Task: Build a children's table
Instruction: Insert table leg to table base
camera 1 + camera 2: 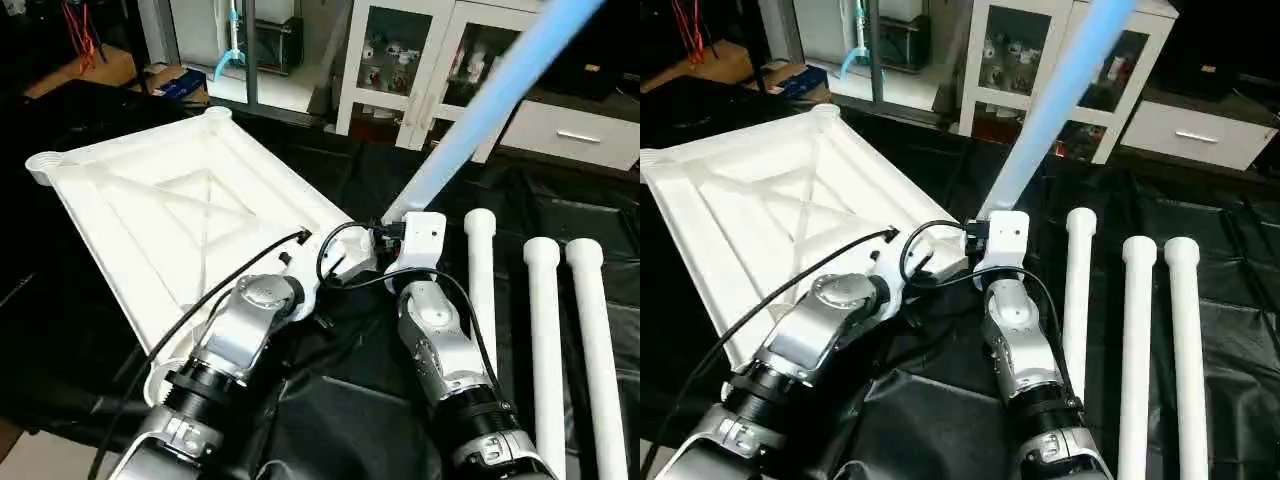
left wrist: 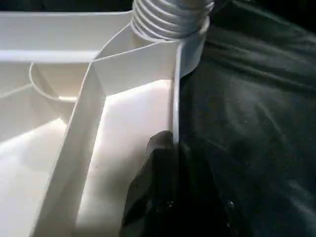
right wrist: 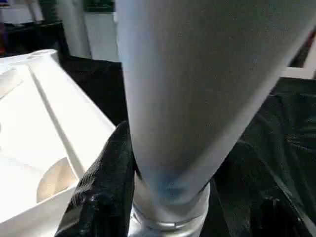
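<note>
Our right gripper (image 3: 163, 197) holds a tilted table leg (image 1: 490, 100) at the upturned tabletop's (image 1: 190, 210) near-right corner socket; our left gripper (image 2: 163, 192) pinches the tabletop's rim there, fingers nearly together.

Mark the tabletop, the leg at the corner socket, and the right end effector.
tabletop (image 1: 150, 215): left eye view, ribbed underside.
raised leg (image 1: 490, 95): left eye view, mid-tube.
right end effector (image 3: 173, 197): right wrist view, between the fingers, on the leg's base.
</note>
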### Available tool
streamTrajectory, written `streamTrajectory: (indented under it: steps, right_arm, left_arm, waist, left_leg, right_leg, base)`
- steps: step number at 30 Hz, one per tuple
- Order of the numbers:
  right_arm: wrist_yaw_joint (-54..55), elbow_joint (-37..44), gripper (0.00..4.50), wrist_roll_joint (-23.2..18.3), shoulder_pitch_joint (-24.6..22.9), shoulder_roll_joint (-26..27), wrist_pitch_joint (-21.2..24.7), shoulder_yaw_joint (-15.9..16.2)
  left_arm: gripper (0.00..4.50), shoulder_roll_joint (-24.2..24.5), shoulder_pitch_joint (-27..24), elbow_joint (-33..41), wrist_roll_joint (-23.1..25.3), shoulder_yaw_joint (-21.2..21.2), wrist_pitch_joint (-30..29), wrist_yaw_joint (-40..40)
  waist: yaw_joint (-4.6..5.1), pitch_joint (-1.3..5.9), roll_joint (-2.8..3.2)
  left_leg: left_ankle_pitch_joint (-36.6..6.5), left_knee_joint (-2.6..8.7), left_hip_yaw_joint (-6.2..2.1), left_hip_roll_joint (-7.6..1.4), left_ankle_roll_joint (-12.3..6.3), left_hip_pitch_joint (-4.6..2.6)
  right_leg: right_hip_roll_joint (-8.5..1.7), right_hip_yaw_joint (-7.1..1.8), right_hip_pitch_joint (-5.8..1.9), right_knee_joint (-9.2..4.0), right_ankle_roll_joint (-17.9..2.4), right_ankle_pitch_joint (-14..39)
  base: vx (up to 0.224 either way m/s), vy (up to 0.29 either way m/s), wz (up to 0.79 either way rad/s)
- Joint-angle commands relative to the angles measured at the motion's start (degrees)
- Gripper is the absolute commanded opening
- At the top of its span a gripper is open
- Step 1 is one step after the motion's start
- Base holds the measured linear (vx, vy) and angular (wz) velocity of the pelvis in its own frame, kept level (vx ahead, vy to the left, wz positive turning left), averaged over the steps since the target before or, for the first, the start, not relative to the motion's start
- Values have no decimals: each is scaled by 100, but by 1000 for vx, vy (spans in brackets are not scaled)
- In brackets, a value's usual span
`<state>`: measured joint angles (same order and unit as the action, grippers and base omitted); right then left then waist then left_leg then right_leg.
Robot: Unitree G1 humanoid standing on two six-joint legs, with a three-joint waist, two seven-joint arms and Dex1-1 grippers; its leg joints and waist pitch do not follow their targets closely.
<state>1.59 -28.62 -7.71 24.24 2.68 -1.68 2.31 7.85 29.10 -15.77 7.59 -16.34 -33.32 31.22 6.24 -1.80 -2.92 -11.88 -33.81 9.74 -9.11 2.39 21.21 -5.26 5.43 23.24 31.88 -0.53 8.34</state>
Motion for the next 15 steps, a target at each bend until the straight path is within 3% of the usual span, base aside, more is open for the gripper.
streamTrajectory:
  steps: [1,2,3,4,5,6,7,9,10,11,13,14,15]
  right_arm:
    - [-415,396,185,-459,-332,-299,613,-344]
    - [-431,429,185,-474,-332,-304,625,-346]
    - [-683,907,185,-821,-266,-389,868,-441]
    - [-858,1224,185,-1065,-216,-443,1033,-510]
    - [-990,1497,185,-1284,-156,-519,1197,-590]
    - [-1201,1811,185,-1585,-72,-674,1447,-684]
    - [-1570,2196,185,-2053,78,-993,1831,-814]
    - [-1655,2267,185,-2151,110,-1062,1910,-839]
    - [-1948,2417,185,-2487,166,-1322,2200,-977]
    - [-2264,2528,185,-2731,169,-1555,2416,-1053]
    - [-2409,2567,185,-2785,143,-1659,2483,-1061]
    - [-2588,2603,185,-2747,86,-1818,2548,-1041]
    - [-2588,2603,185,-2747,86,-1818,2548,-1041]
  left_arm:
    - [0,623,115,134,144,211,823,282]
    - [0,636,113,133,144,203,835,301]
    - [0,832,83,89,128,117,1250,600]
    - [0,967,62,45,117,61,1559,803]
    - [0,1082,38,16,87,29,1726,1002]
    - [0,1236,26,-78,87,-17,2008,1206]
    - [0,1465,29,-283,67,-69,2276,1492]
    - [0,1512,32,-332,63,-80,2336,1545]
    - [0,1635,45,-518,-12,-42,2681,1707]
    - [0,1735,37,-617,-153,34,2982,1917]
    - [0,1757,29,-590,-325,129,2994,2097]
    - [0,1750,38,-475,-736,366,2645,2451]
    - [0,1750,38,-475,-736,366,2645,2451]
  waist:
    - [-102,264,51]
    - [-102,264,51]
    - [-130,297,96]
    - [-163,323,113]
    - [-203,344,117]
    - [-233,338,148]
    - [-287,361,175]
    - [-359,352,170]
    - [-400,328,202]
    - [-432,328,208]
    - [-456,315,184]
    - [-477,306,190]
    - [-492,303,187]
  left_leg:
    - [-1829,492,-162,-394,-247,31]
    - [-1829,492,-162,-394,-247,31]
    - [-1534,471,-153,-406,-293,19]
    - [-1155,445,-144,-400,-443,34]
    - [-685,403,-122,-420,-593,12]
    - [-457,384,-117,-411,-676,10]
    - [-53,342,-100,-412,-833,-4]
    - [318,306,-75,-407,-1074,-37]
    - [344,294,-54,-390,-1133,-24]
    - [197,290,-48,-402,-1084,-22]
    - [-125,309,-30,-405,-967,-24]
    - [-335,316,-21,-408,-808,-28]
    - [-412,324,-14,-415,-718,-39]
  right_leg:
    - [-390,-332,-255,-353,-958,1686]
    - [-390,-332,-255,-353,-958,1686]
    - [-387,-342,-269,-285,-1065,1273]
    - [-367,-343,-314,-227,-1133,806]
    - [-357,-334,-294,-145,-1303,233]
    - [-356,-333,-295,-118,-1391,2]
    - [-339,-335,-311,-50,-1522,-423]
    - [-326,-331,-287,-3,-1645,-723]
    - [-338,-338,-275,3,-1690,-637]
    - [-355,-348,-290,0,-1684,-455]
    - [-354,-347,-287,-35,-1666,-99]
    - [-360,-349,-283,-54,-1659,167]
    - [-356,-351,-274,-57,-1656,283]
  base:
    - [0,0,0]
    - [0,0,0]
    - [0,0,0]
    - [0,0,0]
    - [0,0,0]
    - [0,0,0]
    - [0,0,0]
    - [0,0,0]
    - [0,0,0]
    - [0,0,0]
    - [0,0,0]
    - [0,0,0]
    - [0,0,0]
